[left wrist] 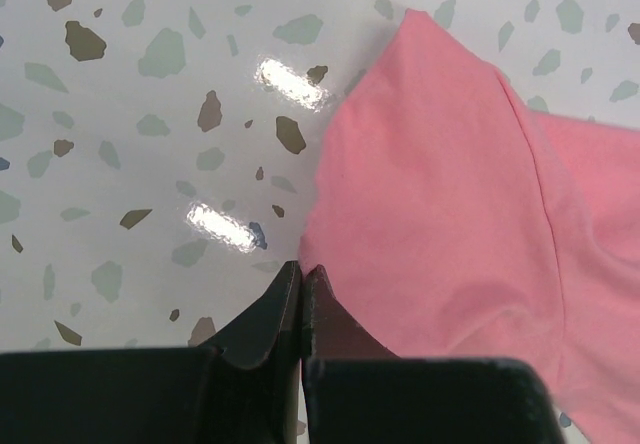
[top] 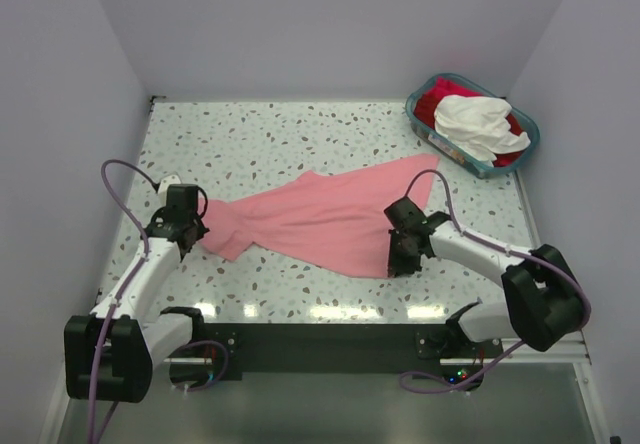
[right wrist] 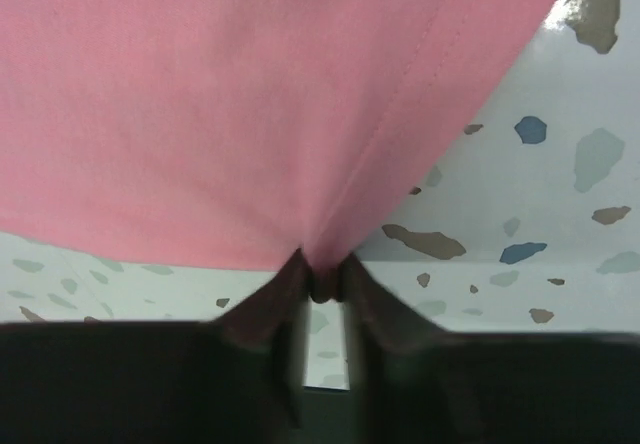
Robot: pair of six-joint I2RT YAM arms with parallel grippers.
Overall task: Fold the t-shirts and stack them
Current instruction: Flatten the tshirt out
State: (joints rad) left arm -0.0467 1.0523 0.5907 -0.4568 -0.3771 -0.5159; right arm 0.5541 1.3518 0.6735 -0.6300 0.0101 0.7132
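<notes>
A salmon-pink t-shirt [top: 320, 219] lies spread slantwise across the speckled table. My right gripper [top: 400, 259] is shut on its near right hem. In the right wrist view the cloth [right wrist: 250, 94] bunches into a pinch between the fingertips [right wrist: 322, 279] and hangs taut from them. My left gripper [top: 188, 232] is at the shirt's left end. In the left wrist view its jaws [left wrist: 302, 272] are pressed together right at the edge of the flat pink cloth [left wrist: 440, 224], with no cloth showing between them. A white t-shirt [top: 478, 122] and a red one [top: 432, 99] lie in the basket.
The teal-blue plastic basket [top: 420, 122] stands at the table's far right corner. White walls close in the table at the back and both sides. A purple cable [top: 125, 169] loops over the left arm, another over the right [top: 445, 199].
</notes>
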